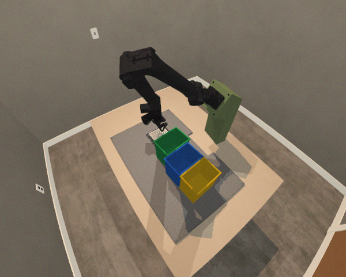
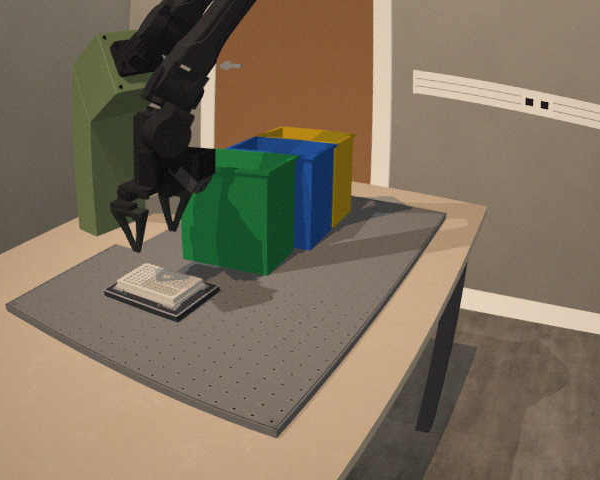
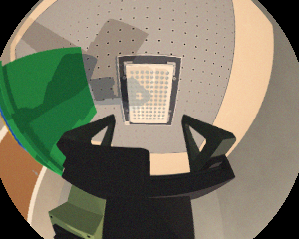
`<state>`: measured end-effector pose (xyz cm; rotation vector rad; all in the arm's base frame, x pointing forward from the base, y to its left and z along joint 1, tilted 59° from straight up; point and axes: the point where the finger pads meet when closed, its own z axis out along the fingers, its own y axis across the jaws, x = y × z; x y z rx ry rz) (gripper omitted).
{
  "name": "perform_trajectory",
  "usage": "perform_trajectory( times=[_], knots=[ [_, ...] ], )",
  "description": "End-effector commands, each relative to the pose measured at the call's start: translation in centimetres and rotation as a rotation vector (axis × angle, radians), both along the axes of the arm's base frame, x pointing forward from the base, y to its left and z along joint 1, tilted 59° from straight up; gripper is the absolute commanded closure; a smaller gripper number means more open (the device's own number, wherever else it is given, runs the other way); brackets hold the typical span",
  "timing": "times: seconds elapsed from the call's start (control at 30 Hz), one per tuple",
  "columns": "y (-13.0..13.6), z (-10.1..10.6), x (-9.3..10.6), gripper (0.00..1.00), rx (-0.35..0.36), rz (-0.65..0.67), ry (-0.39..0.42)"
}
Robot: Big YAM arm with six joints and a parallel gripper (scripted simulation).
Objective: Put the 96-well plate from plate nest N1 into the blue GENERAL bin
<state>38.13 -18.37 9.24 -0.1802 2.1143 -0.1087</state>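
Observation:
The white 96-well plate (image 1: 154,135) (image 2: 155,281) (image 3: 149,96) lies flat in the black plate nest (image 2: 146,304) on the grey perforated board (image 2: 269,341) (image 1: 137,161). My gripper (image 1: 162,127) (image 2: 151,233) (image 3: 149,118) is open and empty. It hangs above the plate, fingers pointing down, with a clear gap below them. The blue bin (image 1: 182,164) (image 2: 310,191) stands upright, in the middle of a row between the green bin (image 1: 170,143) (image 2: 238,217) (image 3: 46,103) and the yellow bin (image 1: 200,179) (image 2: 339,170). The green bin is the one nearest the plate.
A tall olive-green block (image 1: 222,113) (image 2: 96,134) holds the arm's base behind the board. The board lies on a beige table (image 2: 83,413) (image 1: 256,184). The table's edge drops off on the right in the exterior view.

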Motion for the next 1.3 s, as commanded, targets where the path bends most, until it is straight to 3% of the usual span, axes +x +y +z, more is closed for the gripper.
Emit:
perform_trajectory(
  times=[0.0, 0.13, 0.6, 0.7, 1.17, 1.27],
  knots=[
    [0.1, -0.3, 0.8, 0.00, 0.011, -0.001, -0.007],
    [-0.1, -0.7, 0.7, 0.00, 0.015, -0.012, -0.002],
    [0.2, -1.7, 3.1, 0.00, 0.012, -0.001, -0.006],
    [-0.2, -2.1, 2.7, 0.00, 0.016, -0.014, -0.001],
    [0.2, -3.1, 5.2, 0.00, 0.012, -0.001, -0.006],
    [-0.2, -3.5, 4.8, 0.00, 0.017, -0.015, -0.001]
  ],
)
